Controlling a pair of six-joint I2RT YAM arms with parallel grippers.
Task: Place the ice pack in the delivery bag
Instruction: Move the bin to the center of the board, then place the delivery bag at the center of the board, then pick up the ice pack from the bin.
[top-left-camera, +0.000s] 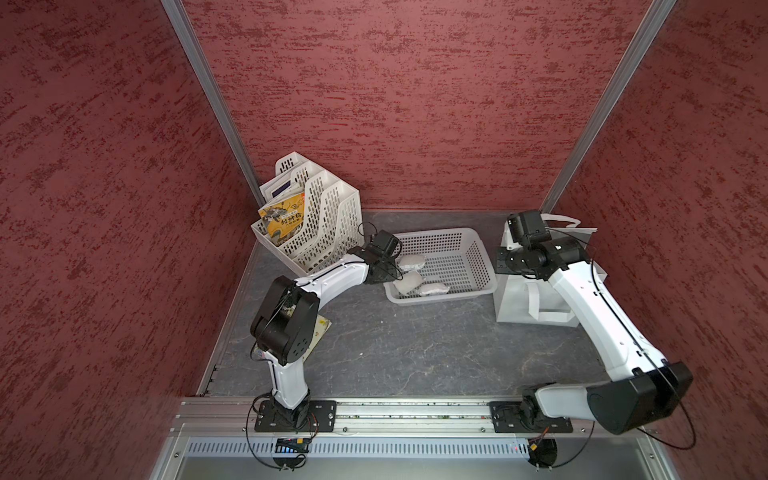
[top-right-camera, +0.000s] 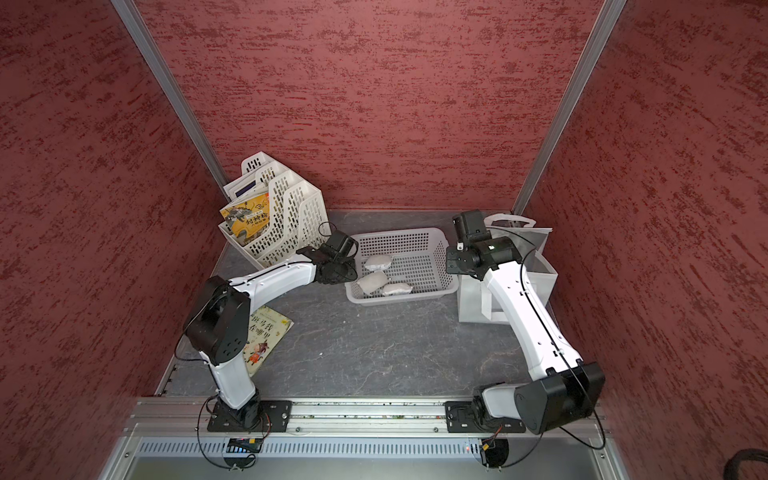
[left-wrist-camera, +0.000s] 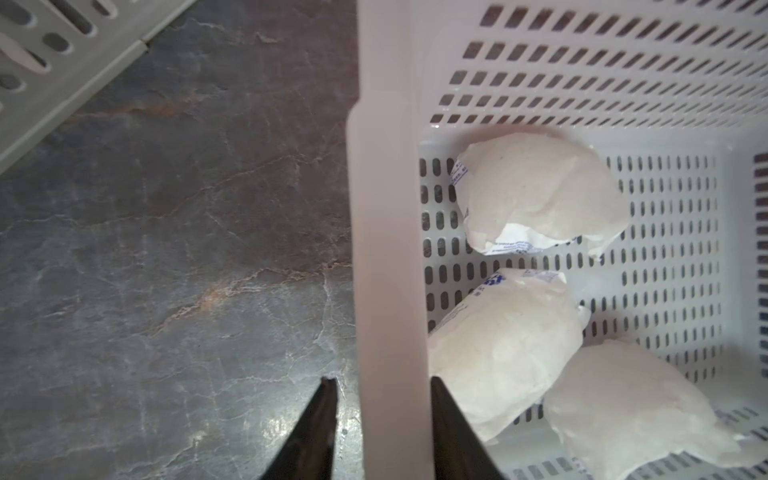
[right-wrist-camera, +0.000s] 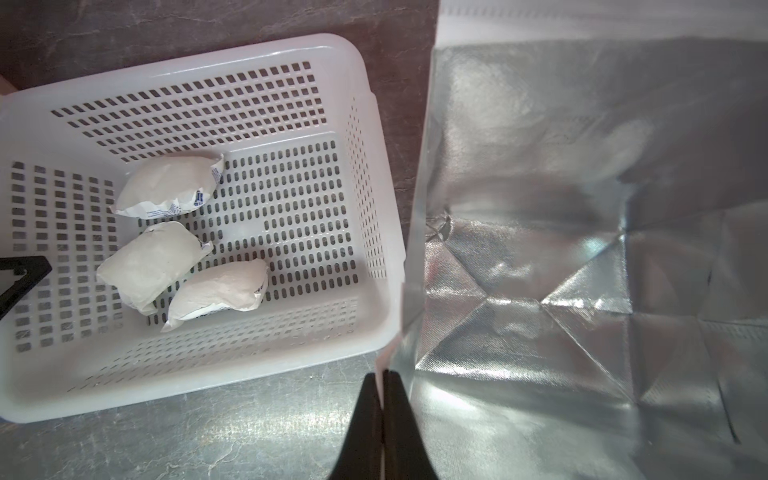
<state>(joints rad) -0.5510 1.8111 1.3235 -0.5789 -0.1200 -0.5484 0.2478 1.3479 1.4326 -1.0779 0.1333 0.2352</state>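
1. The left gripper (left-wrist-camera: 380, 384) had its black fingers (left-wrist-camera: 320, 419) apart, straddling the left rim of the white perforated plastic basket (left-wrist-camera: 390, 208), not visibly clamped. A clean pick would likely need both fingers inside that wall.
2. Three white pillow-shaped ice packs (right-wrist-camera: 153, 270) lay in the basket's left half, the right half bare.
3. The right gripper (right-wrist-camera: 382, 376), fingers together, seemingly pinched the basket-side rim of the white foil-lined delivery bag (right-wrist-camera: 540, 166), standing open near the tabletop's far right corner.

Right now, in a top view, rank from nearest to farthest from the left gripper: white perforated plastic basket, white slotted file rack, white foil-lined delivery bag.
1. White perforated plastic basket: left gripper straddles its rim.
2. White slotted file rack: just behind, back-left.
3. White foil-lined delivery bag: beyond the basket, right.
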